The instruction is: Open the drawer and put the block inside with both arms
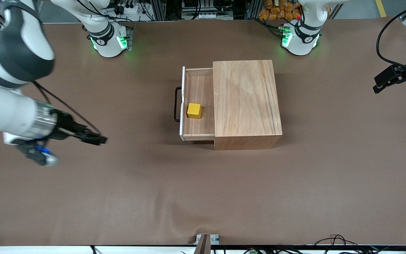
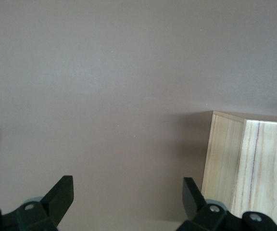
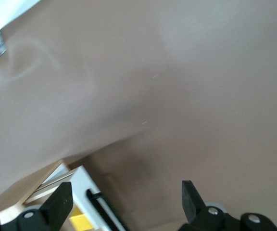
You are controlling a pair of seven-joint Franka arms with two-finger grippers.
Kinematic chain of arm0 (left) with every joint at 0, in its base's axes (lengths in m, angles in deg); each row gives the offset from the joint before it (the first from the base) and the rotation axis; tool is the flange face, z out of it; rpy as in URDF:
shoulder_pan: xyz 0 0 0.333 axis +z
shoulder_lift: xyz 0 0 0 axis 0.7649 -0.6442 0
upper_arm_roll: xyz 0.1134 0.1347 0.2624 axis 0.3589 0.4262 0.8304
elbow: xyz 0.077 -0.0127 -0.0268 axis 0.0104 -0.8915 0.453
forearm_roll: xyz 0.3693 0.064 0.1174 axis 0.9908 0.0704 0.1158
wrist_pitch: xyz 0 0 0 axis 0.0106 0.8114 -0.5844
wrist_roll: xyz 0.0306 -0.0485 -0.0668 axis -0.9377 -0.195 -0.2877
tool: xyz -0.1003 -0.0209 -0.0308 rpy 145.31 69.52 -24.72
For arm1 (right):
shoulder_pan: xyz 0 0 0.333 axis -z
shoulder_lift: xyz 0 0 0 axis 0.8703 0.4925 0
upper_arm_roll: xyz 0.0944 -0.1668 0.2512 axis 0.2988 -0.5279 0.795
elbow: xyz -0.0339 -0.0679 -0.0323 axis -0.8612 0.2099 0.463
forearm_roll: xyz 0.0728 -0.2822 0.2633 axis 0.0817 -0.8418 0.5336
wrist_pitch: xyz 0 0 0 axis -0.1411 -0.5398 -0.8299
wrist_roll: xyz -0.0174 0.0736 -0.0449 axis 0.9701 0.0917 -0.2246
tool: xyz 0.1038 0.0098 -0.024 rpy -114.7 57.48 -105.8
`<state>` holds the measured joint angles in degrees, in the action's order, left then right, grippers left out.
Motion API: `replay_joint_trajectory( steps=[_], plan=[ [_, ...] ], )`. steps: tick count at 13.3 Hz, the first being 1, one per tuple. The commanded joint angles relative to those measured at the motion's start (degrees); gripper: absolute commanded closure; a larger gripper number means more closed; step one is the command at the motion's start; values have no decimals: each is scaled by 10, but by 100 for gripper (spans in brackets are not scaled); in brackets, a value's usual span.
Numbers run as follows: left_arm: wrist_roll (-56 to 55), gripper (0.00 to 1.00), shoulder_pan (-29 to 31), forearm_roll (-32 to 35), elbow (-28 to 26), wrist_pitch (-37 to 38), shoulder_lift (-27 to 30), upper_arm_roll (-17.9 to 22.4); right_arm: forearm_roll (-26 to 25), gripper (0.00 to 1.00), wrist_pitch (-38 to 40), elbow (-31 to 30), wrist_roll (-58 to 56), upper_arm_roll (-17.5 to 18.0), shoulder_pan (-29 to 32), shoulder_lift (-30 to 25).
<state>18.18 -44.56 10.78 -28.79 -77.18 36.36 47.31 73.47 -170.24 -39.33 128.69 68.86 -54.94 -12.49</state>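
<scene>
Inside a robotics lab: two green-lit arm bases bolted to a brown-covered tabletop, cables and aluminium framing around.

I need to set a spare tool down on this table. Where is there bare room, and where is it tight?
The widest bare table lies nearer the front camera than the box. More lies between the box and the open left end effector, and between the handle and the open right end effector. It is tight in the drawer, which holds the block.

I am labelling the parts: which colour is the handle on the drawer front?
Black. The handle shows best in the front view, against the drawer's white front panel.
</scene>
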Motion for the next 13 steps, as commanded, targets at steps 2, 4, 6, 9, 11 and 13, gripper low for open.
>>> replay_joint_trajectory(
  steps=[2, 4, 6, 9, 11, 13],
  plan=[
    [6, 0, 6, 1, 11, 5, -5, -3, -33, 0, 96, 38, -134, -37, -5, -51],
    [6, 0, 6, 1, 11, 5, -4, -3, -37, 0, 135, 34, -253, -98, -9, -94],
    [6, 0, 6, 1, 11, 5, -5, -3, -29, 0, 151, 10, -318, -152, -13, -136],
    [6, 0, 6, 1, 11, 17, 0, -3, -30, 0, 139, -104, -324, -168, -16, -227],
    [6, 0, 6, 1, 10, 23, 0, -3, -35, 0, 100, -188, -327, -169, -27, -283],
    [6, 0, 5, 0, 10, 31, 1, -3, -38, 0, 82, -217, -345, -169, -38, -301]
  ],
)
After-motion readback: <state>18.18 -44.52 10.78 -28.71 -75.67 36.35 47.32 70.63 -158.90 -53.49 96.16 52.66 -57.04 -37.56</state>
